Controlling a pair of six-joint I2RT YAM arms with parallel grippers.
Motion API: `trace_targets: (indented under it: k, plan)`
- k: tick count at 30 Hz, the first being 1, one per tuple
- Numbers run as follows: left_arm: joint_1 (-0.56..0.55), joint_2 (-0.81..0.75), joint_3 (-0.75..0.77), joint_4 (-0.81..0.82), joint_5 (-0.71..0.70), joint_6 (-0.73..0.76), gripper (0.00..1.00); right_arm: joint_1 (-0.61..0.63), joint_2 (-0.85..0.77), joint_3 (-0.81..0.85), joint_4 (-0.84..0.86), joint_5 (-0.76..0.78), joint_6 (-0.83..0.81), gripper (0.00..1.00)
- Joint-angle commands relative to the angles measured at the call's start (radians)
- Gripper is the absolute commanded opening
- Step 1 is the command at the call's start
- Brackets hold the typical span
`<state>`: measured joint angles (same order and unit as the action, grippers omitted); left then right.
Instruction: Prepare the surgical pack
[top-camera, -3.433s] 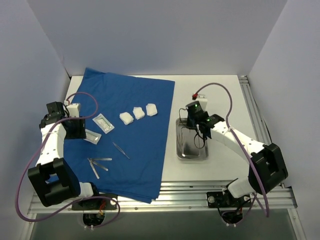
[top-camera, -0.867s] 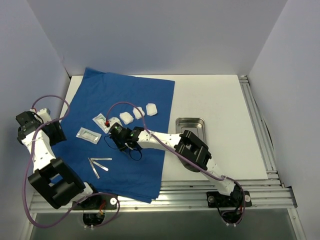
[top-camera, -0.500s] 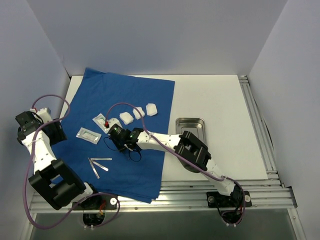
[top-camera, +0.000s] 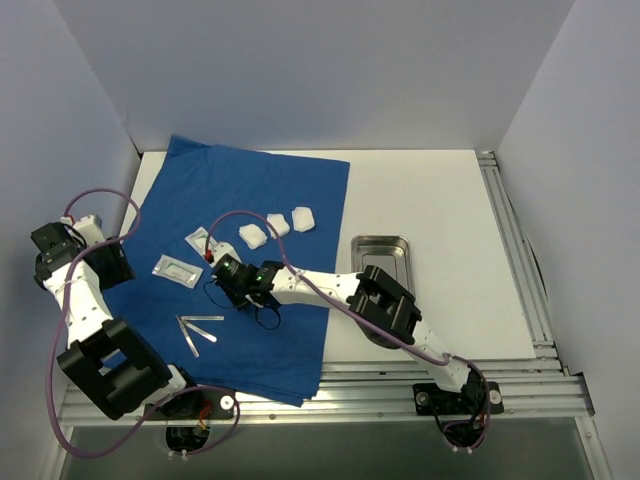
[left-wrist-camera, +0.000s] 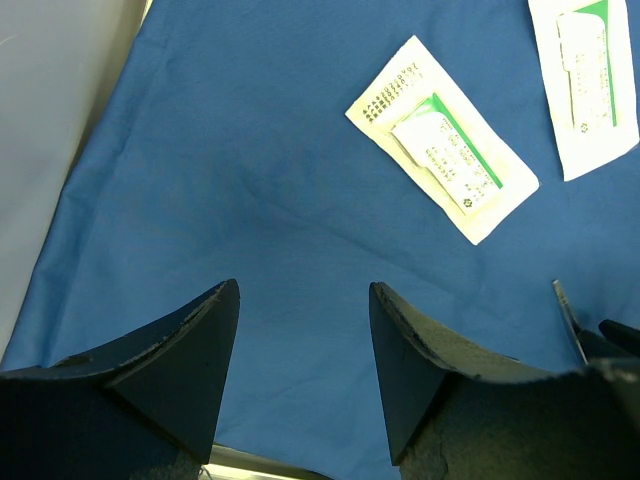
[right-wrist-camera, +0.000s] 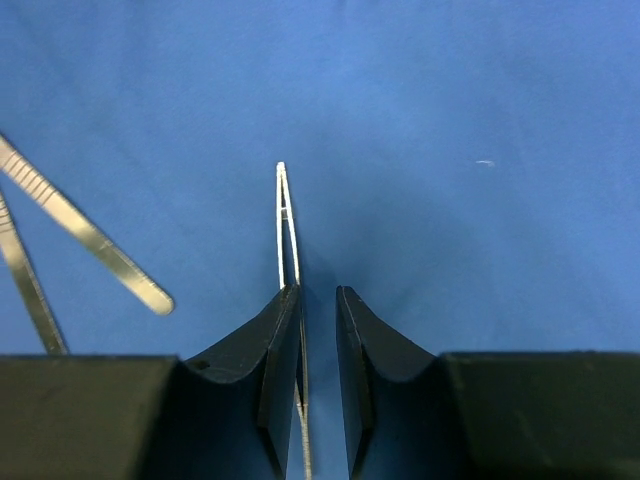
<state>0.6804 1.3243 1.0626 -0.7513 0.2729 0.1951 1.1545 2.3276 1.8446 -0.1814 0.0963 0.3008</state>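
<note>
The royal-blue cloth (top-camera: 260, 190) of the surgical pack lies flat over the left half of the table. On it lie three white gauze pads (top-camera: 277, 226), two flat packets (top-camera: 175, 270) and thin metal instruments (top-camera: 195, 330). The steel tray (top-camera: 380, 241) stands on bare table to the right of the cloth. My right gripper (right-wrist-camera: 315, 290) reaches over the cloth's middle. Its jaws are drawn in narrow on slim tweezers (right-wrist-camera: 283, 220), which run between them along the left finger. My left gripper (left-wrist-camera: 303, 288) hangs open above the cloth's left edge, with nothing between its fingers.
In the left wrist view a packet (left-wrist-camera: 440, 140) lies ahead on the cloth and a second packet (left-wrist-camera: 590, 90) is at the right edge. In the right wrist view two flat scalpel handles lie left of the tweezers. White walls enclose the table.
The right arm swung from the steel tray across to the cloth's middle. Its jaws came down around the tweezers. The left arm drew back to the left edge, then held still.
</note>
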Motion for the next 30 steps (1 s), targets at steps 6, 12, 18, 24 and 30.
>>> trace_targets:
  k: [6,12,18,24,30]
  plan:
    - [0.005,-0.014,0.010,0.012,0.032,0.015,0.64,0.020,-0.065,-0.004,-0.033,0.010,-0.014,0.21]
    - [0.005,-0.010,0.010,0.012,0.034,0.015,0.64,0.020,-0.079,-0.005,-0.024,-0.007,-0.015,0.21]
    - [0.005,-0.008,0.011,0.010,0.034,0.017,0.64,0.022,-0.108,-0.007,-0.013,-0.012,-0.023,0.21]
    - [0.005,-0.004,0.013,0.010,0.035,0.017,0.64,0.033,-0.126,-0.021,-0.006,-0.017,-0.026,0.21]
    - [0.005,0.000,0.014,0.007,0.037,0.018,0.64,0.033,-0.094,-0.021,-0.026,-0.043,-0.026,0.27]
